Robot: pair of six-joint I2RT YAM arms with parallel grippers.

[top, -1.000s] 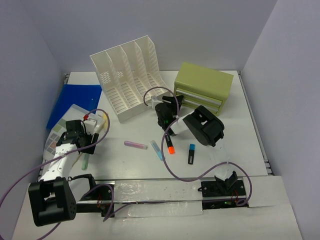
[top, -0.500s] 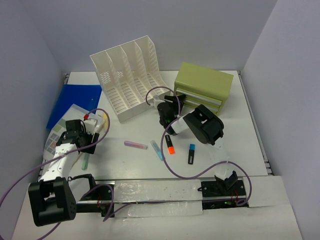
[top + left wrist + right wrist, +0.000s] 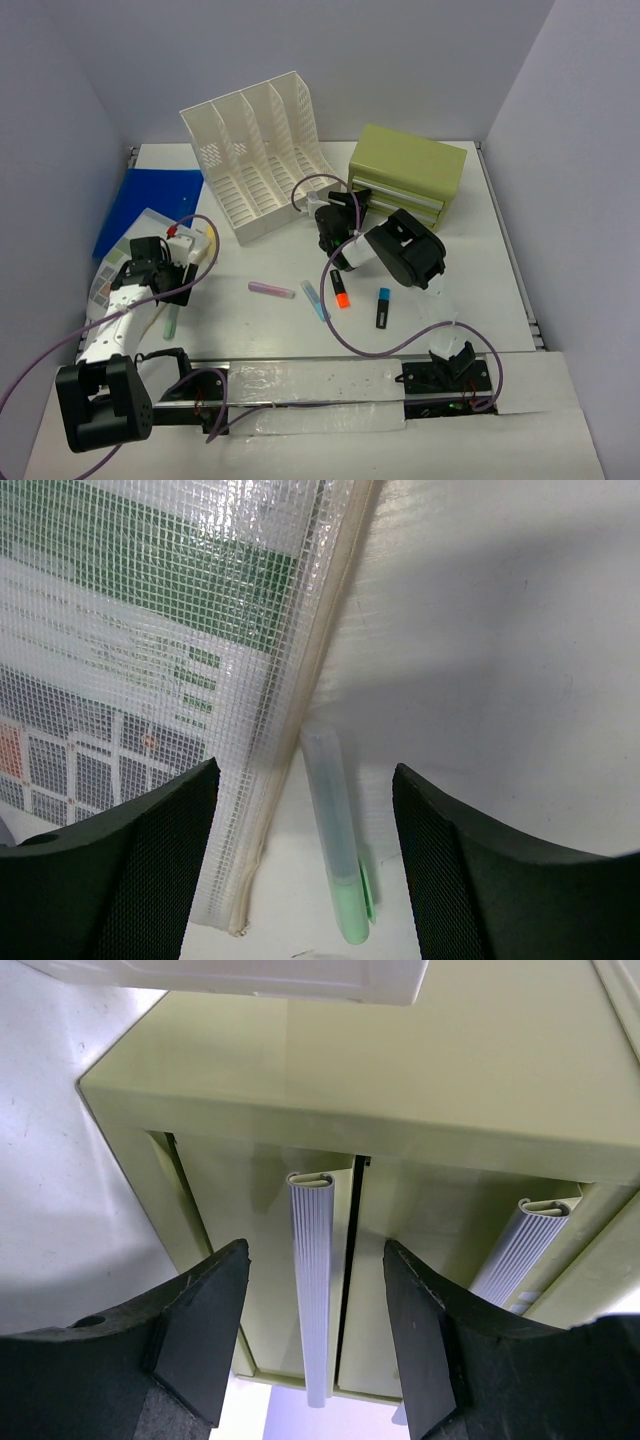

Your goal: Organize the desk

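The white desk (image 3: pixel 480 270) carries scattered highlighters: pink (image 3: pixel 272 290), light blue (image 3: pixel 314 299), orange (image 3: pixel 341 291) and dark blue (image 3: pixel 383 308). A pale green highlighter (image 3: pixel 336 845) lies beside the edge of a clear mesh pouch (image 3: pixel 150 630). My left gripper (image 3: pixel 305 785) hangs open right over it, one finger on each side, touching nothing. From above, that gripper (image 3: pixel 166 272) is at the left, the green highlighter (image 3: pixel 170 321) just below it. My right gripper (image 3: pixel 315 1260) stands open, facing the olive-green drawer box (image 3: pixel 400 1090), its jaws on either side of a silver drawer handle (image 3: pixel 312 1290) without touching it.
A white slotted file rack (image 3: pixel 260 165) stands at the back centre, with a blue folder (image 3: pixel 150 205) flat to its left. The drawer box (image 3: pixel 410 175) sits at the back right, both drawers shut. The mesh pouch (image 3: pixel 118 270) lies under the left arm. Purple cables loop over the desk.
The right gripper has edged slightly closer to the drawer box. The left arm and the highlighters have stayed where they were.
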